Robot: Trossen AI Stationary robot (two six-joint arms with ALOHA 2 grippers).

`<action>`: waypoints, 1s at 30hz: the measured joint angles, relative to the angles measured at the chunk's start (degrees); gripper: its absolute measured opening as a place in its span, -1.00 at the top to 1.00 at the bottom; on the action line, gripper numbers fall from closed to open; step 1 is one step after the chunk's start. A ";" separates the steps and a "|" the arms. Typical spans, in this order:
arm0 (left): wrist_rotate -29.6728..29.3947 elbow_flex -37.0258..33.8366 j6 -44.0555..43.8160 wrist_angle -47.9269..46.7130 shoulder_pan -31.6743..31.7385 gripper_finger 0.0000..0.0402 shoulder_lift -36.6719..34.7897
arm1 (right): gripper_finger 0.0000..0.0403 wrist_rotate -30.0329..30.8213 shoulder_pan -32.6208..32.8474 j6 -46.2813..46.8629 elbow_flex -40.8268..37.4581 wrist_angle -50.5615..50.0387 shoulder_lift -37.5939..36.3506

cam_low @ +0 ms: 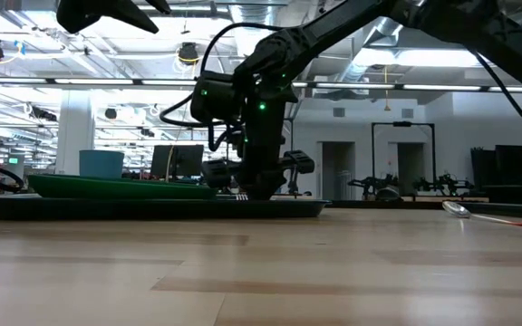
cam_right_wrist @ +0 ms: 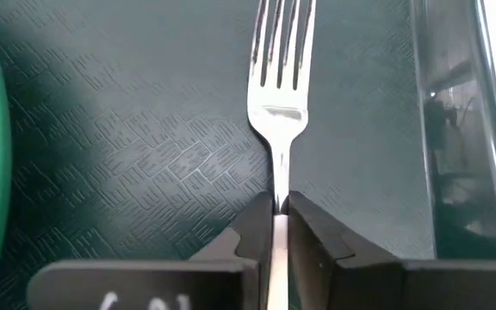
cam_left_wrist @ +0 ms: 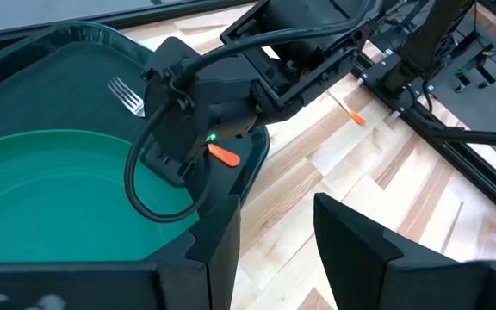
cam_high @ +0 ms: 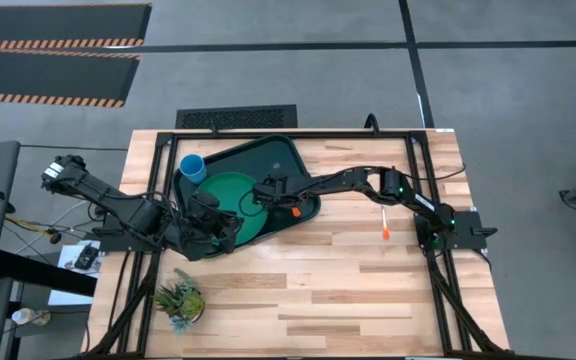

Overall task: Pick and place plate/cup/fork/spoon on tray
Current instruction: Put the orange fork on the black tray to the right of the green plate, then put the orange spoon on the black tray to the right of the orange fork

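Observation:
The dark tray [cam_high: 268, 155] lies at the table's far left. The green plate [cam_high: 226, 200] rests in it, and the blue cup [cam_high: 194, 168] stands in its far left corner. My right gripper [cam_high: 268, 192] is over the tray, just right of the plate, shut on the fork [cam_right_wrist: 280, 77]. The fork's orange handle end [cam_high: 295, 212] sticks out behind the gripper. The spoon [cam_high: 383, 222] lies on the bare table to the right. My left gripper [cam_left_wrist: 274, 250] is open and empty at the plate's near edge [cam_high: 213, 228]. My right gripper pinches the fork's thin neck [cam_right_wrist: 278, 196], just behind the silver head, between its two fingers. The fingers lie along the fork, slanting down from the table's right. The tines [cam_left_wrist: 127, 95] point out ahead over the tray floor; whether they touch it I cannot tell.
The tray's raised rim [cam_right_wrist: 455, 129] runs close beside the fork. A small spiky plant [cam_high: 180, 300] stands near the table's near left corner. Bare wood lies across the near and right parts of the table [cam_high: 348, 290].

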 joint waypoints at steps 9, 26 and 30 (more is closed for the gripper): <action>0.02 0.00 0.00 0.00 0.00 0.34 0.00 | 0.36 0.25 -0.02 -0.09 -0.04 -0.24 0.02; 0.05 0.00 0.33 -0.13 0.02 0.34 0.00 | 0.18 -0.90 0.39 -8.76 -0.24 0.48 -8.35; 0.65 0.00 0.66 -0.48 -0.02 0.34 0.00 | 0.19 0.89 0.44 -10.07 -0.17 -11.22 -12.09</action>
